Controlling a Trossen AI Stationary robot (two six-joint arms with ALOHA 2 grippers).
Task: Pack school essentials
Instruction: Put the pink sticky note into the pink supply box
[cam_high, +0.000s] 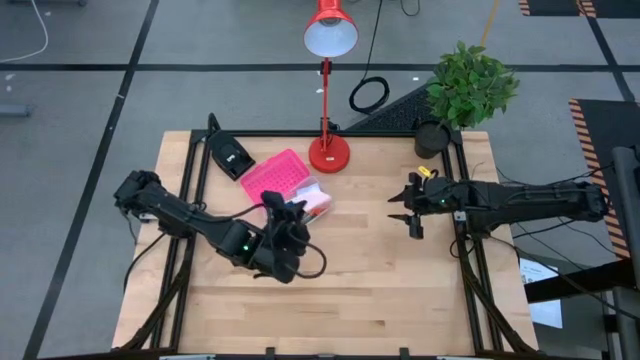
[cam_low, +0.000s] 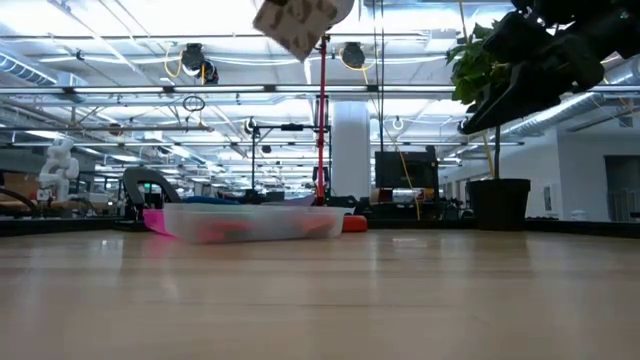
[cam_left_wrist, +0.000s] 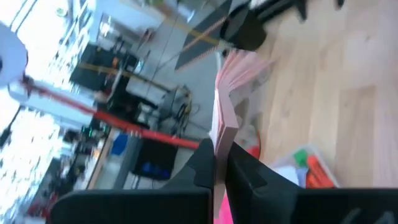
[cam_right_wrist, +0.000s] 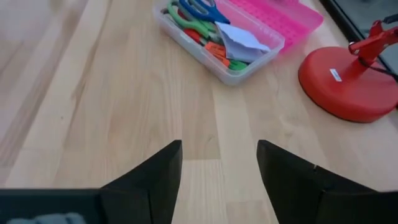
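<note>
- Pink sticky-note pad (cam_left_wrist: 222, 106) is being pinched edge-on between the two dark fingers of the left hand (cam_left_wrist: 219, 163); the pad's leaves are fanning apart at the far end.
- In the high view, the left hand (cam_high: 288, 222) is sitting left of centre of the wooden counter (cam_high: 380, 270), right at the lower edge of the clear plastic box (cam_high: 312, 202), whose pink lid (cam_high: 270, 178) is lying open toward the upper left.
- In the low view, a pale pad-like block (cam_low: 298, 22) is hanging at the top centre of the frame, well above the box (cam_low: 250, 222); the fingers holding it are not showing there.
- Box contents, per the right wrist view: blue-handled scissors (cam_right_wrist: 200, 9), green-handled scissors (cam_right_wrist: 189, 25), small orange and green erasers (cam_right_wrist: 222, 55), and a pale blue folded paper or pad (cam_right_wrist: 241, 38) lying on top. Thin pens cannot be made out.
- Right hand (cam_high: 412, 214) is waiting at the centre right of the high view, raised off the counter; its fingers (cam_right_wrist: 158, 171) are standing apart with bare counter between them, gripping nothing.
- Red desk lamp (cam_high: 328, 150) is standing just above and right of the box; its base (cam_right_wrist: 348, 81) is near the lid, not touching.
- Black wedge-shaped device (cam_high: 228, 152) is lying at the upper left of the counter, beside the lid.
- Potted plant (cam_high: 465, 85) is standing at the upper right corner of the counter.
</note>
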